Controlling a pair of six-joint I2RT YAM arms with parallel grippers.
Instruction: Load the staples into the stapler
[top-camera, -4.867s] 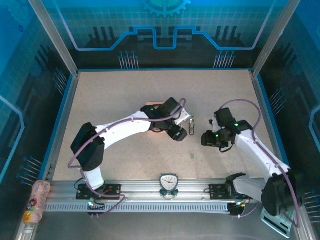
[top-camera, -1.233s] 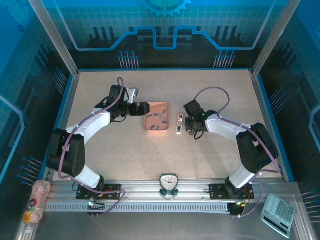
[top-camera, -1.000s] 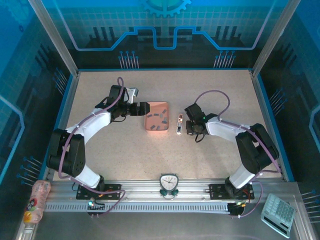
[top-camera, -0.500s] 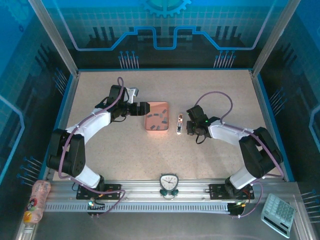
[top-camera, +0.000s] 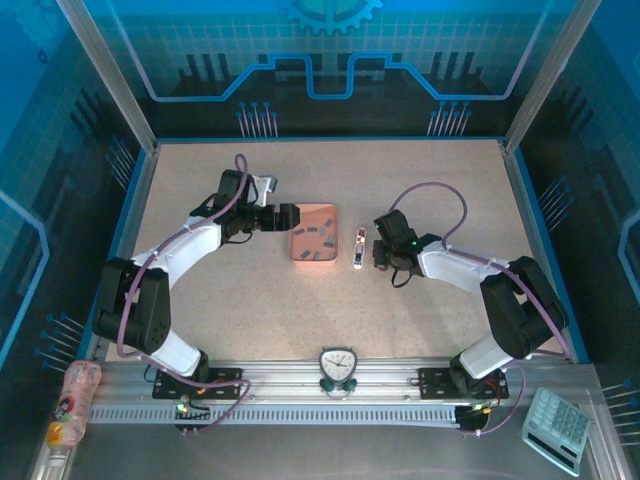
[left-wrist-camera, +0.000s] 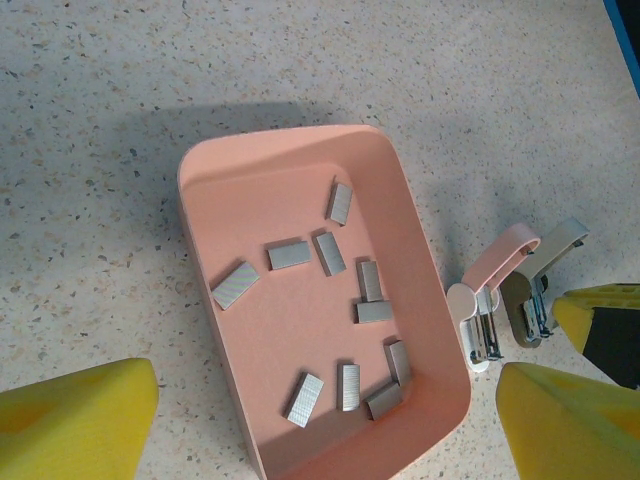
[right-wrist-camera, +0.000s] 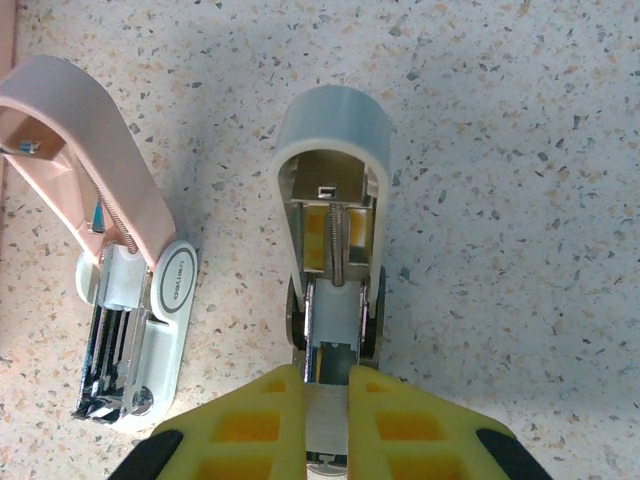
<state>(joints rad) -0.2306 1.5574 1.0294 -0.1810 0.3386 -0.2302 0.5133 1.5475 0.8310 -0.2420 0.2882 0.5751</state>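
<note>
Right gripper (right-wrist-camera: 327, 378) clenched on grey-capped metal piece (right-wrist-camera: 333, 120), at stapler's (right-wrist-camera: 90, 130) 3 o'clock, not touching. Stapler hinged open. Left gripper (left-wrist-camera: 325, 400) released, pads wide above tray (left-wrist-camera: 205, 170); staples (left-wrist-camera: 290, 254) scattered inside.

Top camera high overhead, wrist cameras close, facing down, both sharing stapler (right-wrist-camera: 110, 170)

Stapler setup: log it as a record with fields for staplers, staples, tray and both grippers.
pink stapler: lying open on the table beside the tray
grey stapler: next to it, metal end gripped
staples: about ten loose strips in tray
tray: salmon-pink, on the table
left gripper: jaws open, above tray
right gripper: jaws shut on grey stapler
</note>
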